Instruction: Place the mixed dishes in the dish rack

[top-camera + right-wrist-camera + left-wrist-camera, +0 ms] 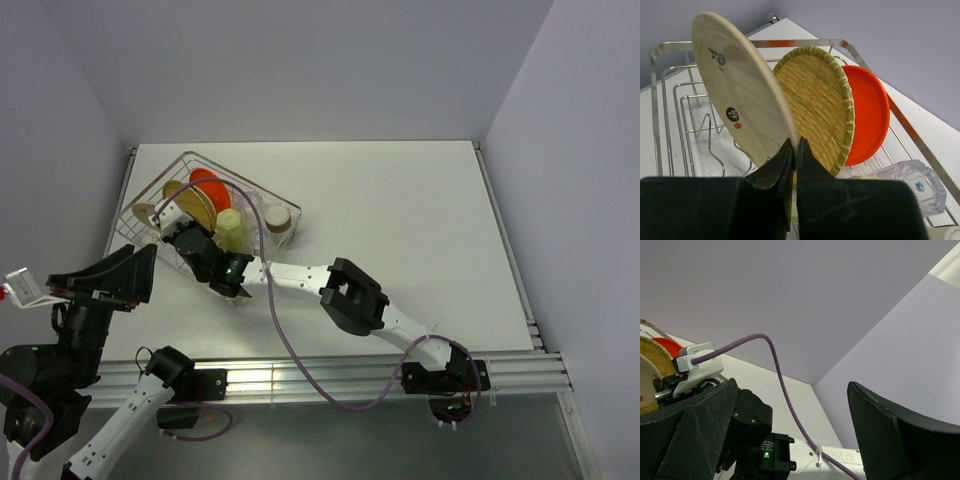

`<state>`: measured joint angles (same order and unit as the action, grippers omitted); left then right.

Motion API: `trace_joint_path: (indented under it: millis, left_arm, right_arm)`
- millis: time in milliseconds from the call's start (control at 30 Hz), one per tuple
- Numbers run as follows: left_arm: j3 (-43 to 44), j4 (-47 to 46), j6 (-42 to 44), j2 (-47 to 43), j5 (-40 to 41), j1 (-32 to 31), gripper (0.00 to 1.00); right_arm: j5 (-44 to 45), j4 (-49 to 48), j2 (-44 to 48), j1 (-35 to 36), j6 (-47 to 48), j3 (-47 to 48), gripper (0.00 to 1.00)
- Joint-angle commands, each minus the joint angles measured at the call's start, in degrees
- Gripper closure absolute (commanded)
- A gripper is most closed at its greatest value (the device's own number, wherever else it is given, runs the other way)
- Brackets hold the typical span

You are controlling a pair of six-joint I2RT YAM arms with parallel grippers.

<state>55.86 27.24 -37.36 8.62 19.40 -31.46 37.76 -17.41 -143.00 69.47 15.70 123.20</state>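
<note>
The dish rack (148, 192) (655, 90) stands at the table's far left. In it, on edge in a row, are an orange plate (867, 115) (207, 182), a tan woven-look plate (815, 105) (197, 204) and a cream patterned plate (735, 95) (171, 213). My right gripper (795, 143) (183, 226) is shut on the cream plate's lower rim inside the rack. A clear glass (910, 182) lies beside the plates, and a pale yellow mug (231, 222) sits in the rack. My left gripper (791, 385) (140, 268) hangs open with nothing in it, near the rack's front corner.
A small cup (277, 217) sits at the rack's right end. My right arm (350, 295) stretches across the table's front toward the rack, trailing a purple cable (785, 390). Walls close in at the left and back.
</note>
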Motion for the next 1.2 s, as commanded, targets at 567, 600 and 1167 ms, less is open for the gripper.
trace_joint_path:
  millis: [567, 600, 1167]
  left_arm:
    - [0.5, 0.2, -0.5, -1.0, 1.1, 0.1, 0.01]
    - [0.5, 0.1, -0.5, -1.0, 1.0, 0.2, 0.01]
    - [0.2, 0.2, -1.1, -1.0, 0.9, 0.1, 0.01]
  right_arm:
    - [2.3, -1.2, 1.1, -1.6, -4.5, 2.8, 1.0]
    - [2.9, -2.4, 1.0, -1.6, -4.3, 2.4, 1.0]
    - [4.0, -1.8, 0.4, -1.7, -5.4, 0.4, 1.0]
